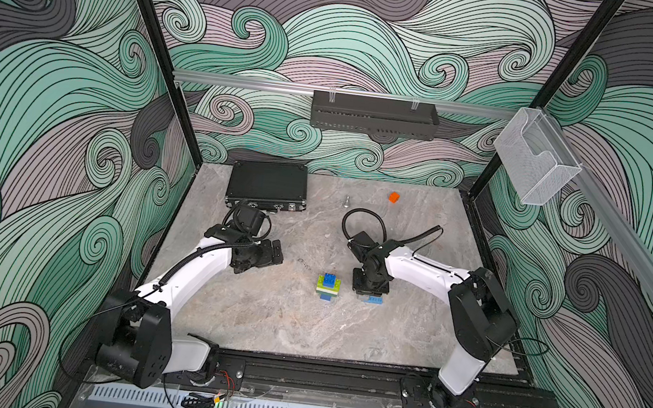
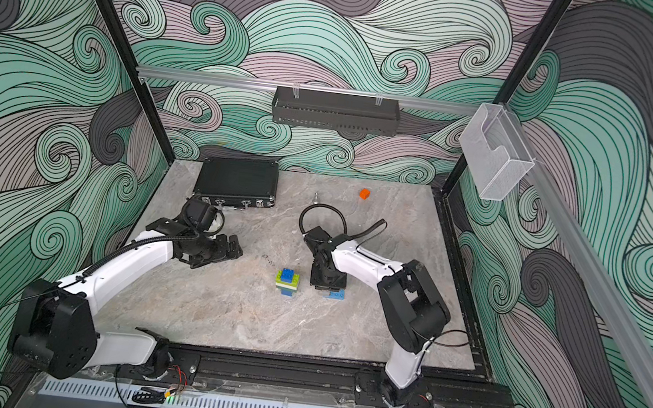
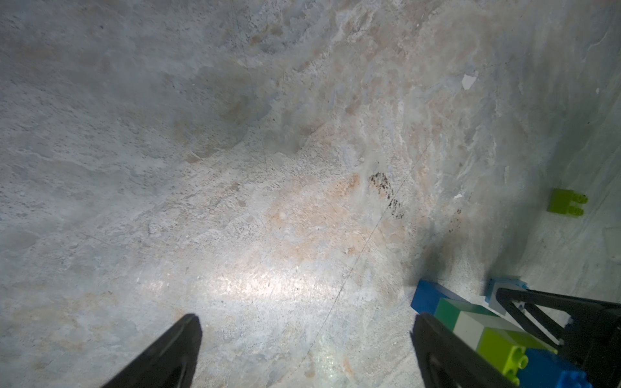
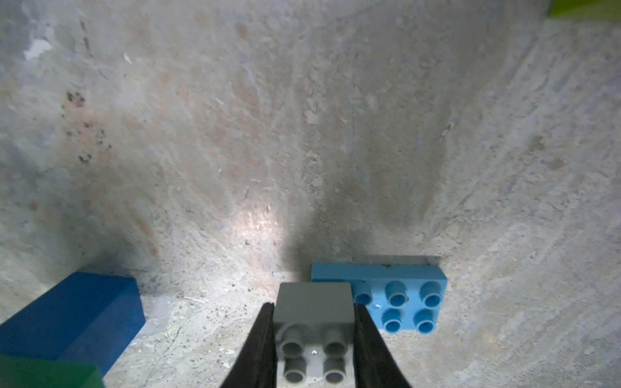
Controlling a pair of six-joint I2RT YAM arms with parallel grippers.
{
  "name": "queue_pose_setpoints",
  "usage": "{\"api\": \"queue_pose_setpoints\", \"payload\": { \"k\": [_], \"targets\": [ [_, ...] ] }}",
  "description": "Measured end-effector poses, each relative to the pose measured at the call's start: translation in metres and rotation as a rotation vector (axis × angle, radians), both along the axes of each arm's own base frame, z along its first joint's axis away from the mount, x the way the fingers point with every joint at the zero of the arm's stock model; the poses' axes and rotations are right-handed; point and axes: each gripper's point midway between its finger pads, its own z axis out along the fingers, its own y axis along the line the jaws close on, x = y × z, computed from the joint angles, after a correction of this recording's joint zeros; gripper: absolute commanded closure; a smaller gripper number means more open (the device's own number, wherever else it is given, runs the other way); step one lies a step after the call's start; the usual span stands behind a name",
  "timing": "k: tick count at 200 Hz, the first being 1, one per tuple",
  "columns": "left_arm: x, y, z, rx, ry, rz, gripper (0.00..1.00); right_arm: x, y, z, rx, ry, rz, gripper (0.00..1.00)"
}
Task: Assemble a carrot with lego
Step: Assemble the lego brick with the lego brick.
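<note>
Right gripper (image 4: 314, 306) is clamped on the grey brick (image 4: 314, 331), just beside the light blue brick (image 4: 400, 302). Seating it probably wants level studs and a square, straight press. The carrot (image 1: 328, 287) stands low-centre in both top views, immediately left. Left gripper (image 3: 306, 317) gapes, empty.

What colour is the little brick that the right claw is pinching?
Grey. The brick shows best in the right wrist view, clamped in the right gripper.

grey brick (image 4: 314, 331) | light-blue brick (image 4: 403, 300) | orange cube (image 1: 394, 197) | marbled grey table (image 4: 302, 134)
</note>
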Motion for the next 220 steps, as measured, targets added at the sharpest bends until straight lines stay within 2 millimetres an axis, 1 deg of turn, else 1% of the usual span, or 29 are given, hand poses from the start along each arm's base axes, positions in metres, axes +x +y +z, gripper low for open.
{"api": "queue_pose_setpoints", "payload": {
  "k": [45,77,105,165,220],
  "targets": [
    [0.000,0.000,0.000,0.000,0.000,0.000,0.02,-0.001,-0.002,0.002,-0.017,-0.025,0.023,1.00],
    [0.000,0.000,0.000,0.000,0.000,0.000,0.01,-0.009,-0.011,0.003,-0.054,0.006,0.034,1.00],
    [0.000,0.000,0.000,0.000,0.000,0.000,0.01,-0.013,-0.013,0.005,-0.061,0.018,0.035,1.00],
    [0.000,0.000,0.000,0.000,0.000,0.000,0.01,-0.006,-0.007,0.023,0.012,-0.067,0.030,1.00],
    [0.000,0.000,0.000,0.000,0.000,0.000,0.01,-0.009,-0.012,0.013,0.009,-0.065,0.056,1.00]
  ]
}}
